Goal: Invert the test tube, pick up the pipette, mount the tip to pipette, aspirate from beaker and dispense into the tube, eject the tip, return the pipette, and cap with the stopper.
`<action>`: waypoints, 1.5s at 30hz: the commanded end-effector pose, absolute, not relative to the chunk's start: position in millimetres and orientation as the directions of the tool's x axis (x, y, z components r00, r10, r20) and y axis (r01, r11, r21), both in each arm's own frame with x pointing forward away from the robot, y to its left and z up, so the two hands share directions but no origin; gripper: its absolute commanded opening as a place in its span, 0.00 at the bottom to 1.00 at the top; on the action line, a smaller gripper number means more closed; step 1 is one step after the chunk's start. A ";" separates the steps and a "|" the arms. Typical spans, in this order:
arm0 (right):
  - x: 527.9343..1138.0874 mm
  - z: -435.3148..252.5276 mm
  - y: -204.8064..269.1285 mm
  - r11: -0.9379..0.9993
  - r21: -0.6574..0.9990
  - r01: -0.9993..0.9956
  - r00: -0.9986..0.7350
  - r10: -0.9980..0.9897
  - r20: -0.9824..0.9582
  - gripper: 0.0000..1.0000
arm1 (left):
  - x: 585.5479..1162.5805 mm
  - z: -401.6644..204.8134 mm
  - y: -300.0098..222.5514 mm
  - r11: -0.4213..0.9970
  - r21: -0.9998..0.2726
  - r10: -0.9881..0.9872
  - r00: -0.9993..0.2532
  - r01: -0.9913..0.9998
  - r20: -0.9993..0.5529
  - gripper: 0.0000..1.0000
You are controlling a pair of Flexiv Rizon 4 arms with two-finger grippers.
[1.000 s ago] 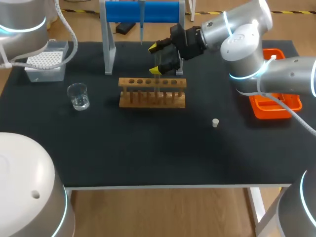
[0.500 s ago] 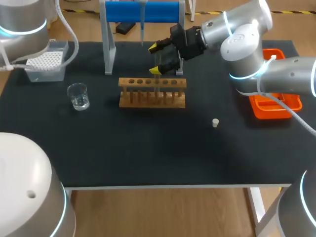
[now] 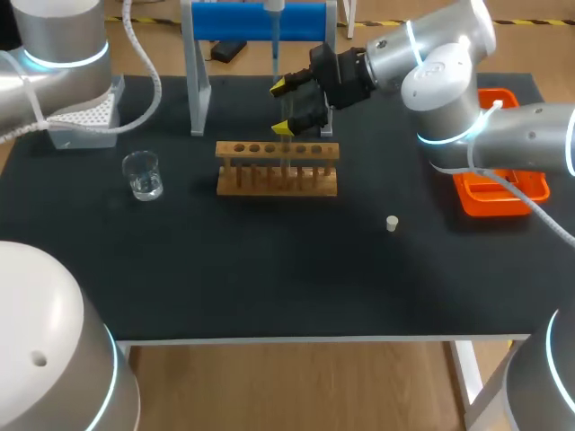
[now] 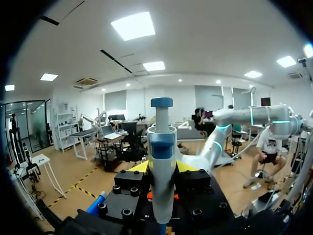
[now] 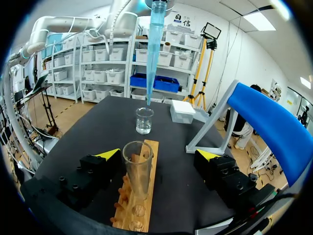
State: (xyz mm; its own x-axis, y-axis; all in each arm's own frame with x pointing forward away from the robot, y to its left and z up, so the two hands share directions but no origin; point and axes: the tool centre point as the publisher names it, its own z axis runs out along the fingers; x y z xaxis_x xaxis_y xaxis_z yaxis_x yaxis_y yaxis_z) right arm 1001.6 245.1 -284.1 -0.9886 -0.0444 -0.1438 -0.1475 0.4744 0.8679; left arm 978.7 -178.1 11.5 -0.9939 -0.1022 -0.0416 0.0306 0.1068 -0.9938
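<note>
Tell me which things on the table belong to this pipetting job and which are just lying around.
Part of the job:
- test tube in the wooden rack
- pipette in the left gripper, with its tip
- beaker
- stopper
- tip box
- blue stand

Lying about:
- orange tray, no evident use right now

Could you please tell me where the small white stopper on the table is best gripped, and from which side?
Grip the stopper across its round sides, coming straight down from above. It is short, appears to stand on end on the table, and has bare surface all round, so nothing blocks a top-down grasp.
</note>
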 end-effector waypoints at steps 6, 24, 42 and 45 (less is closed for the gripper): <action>1002.1 -284.0 244.7 0.475 0.868 -0.148 -0.989 -0.046 -0.143 1.00 | 986.7 3.9 -187.4 0.087 -0.996 -0.086 -0.996 0.029 -0.036 0.00; 1002.1 -284.0 244.7 0.475 0.868 -0.148 -0.989 -0.046 -0.143 1.00 | 987.6 -15.1 -186.1 0.089 -0.996 -0.082 -0.997 0.002 -0.010 0.00; 1002.1 -284.0 244.7 0.475 0.868 -0.148 -0.989 -0.046 -0.143 1.00 | 989.9 -23.2 -179.6 0.121 -0.993 -0.090 -0.996 -0.014 0.003 0.00; 1002.1 -284.0 244.7 0.475 0.868 -0.148 -0.989 -0.046 -0.143 1.00 | 990.2 -23.6 -178.8 0.131 -0.991 -0.093 -0.996 -0.013 0.001 0.00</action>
